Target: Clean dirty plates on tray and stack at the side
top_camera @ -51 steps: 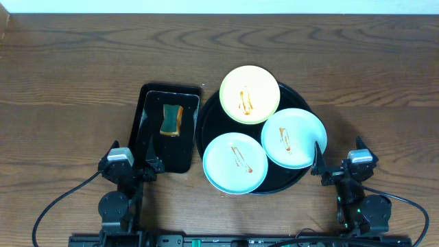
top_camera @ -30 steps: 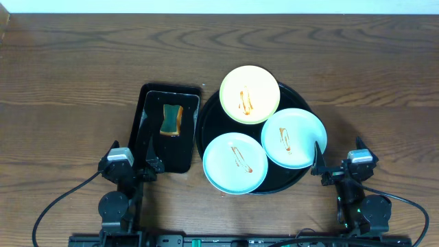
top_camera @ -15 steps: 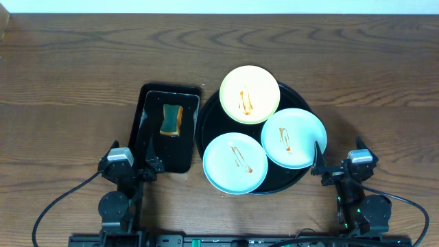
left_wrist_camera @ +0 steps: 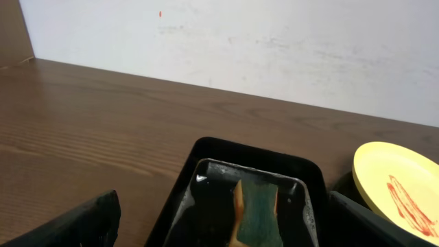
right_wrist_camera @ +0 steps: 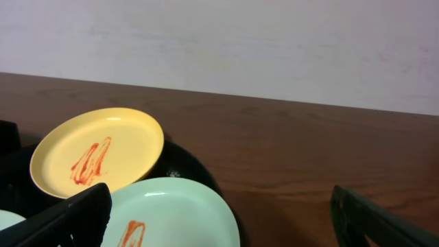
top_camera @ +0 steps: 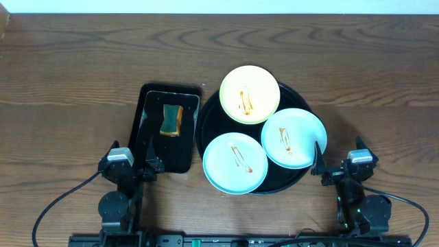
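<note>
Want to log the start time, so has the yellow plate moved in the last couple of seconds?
No. The yellow plate overhangs the tray's far rim at the same spot as before.

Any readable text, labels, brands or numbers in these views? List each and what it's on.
None readable in any view.
The yellow plate, right mint plate and near mint plate carry only sauce streaks, no print.
The round tray, rectangular tray and sponge show no markings.
The red speck on the wall is a spot, not lettering.
</note>
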Robot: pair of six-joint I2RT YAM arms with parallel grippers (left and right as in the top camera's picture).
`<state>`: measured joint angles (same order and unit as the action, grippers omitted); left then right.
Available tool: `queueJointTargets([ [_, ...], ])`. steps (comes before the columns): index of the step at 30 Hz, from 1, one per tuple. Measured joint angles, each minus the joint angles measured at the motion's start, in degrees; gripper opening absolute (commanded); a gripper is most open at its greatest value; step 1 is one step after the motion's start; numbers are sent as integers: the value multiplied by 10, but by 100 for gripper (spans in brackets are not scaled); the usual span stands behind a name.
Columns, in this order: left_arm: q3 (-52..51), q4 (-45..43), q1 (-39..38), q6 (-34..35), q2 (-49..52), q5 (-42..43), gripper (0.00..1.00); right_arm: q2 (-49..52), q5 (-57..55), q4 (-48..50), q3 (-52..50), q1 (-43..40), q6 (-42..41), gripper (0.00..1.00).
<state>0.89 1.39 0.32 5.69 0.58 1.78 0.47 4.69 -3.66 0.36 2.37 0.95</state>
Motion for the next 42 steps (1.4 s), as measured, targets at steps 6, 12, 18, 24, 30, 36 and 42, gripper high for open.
queueJointTargets([
  [6, 0, 0, 0, 0, 0, 1, 94, 0, 0, 0, 0, 0, 0, 99],
  [12, 0, 0, 0, 0, 0, 10, 94, 0, 0, 7, 0, 0, -12, 99],
  [18, 11, 16, 0, 10, 15, 12, 94, 0, -4, -2, 0, 0, -24, 99],
  [24, 39, 37, 0, 31, 115, 12, 94, 19, -10, -57, 25, 0, -49, 99],
  [30, 126, 66, 0, 35, 260, 13, 94, 113, -11, -115, 103, 0, -56, 99],
  [36, 242, 141, 0, 35, 389, 13, 94, 272, -11, -184, 219, 0, -60, 99],
  [42, 349, 225, 0, 35, 496, 13, 94, 449, -11, -291, 330, 0, -62, 99],
])
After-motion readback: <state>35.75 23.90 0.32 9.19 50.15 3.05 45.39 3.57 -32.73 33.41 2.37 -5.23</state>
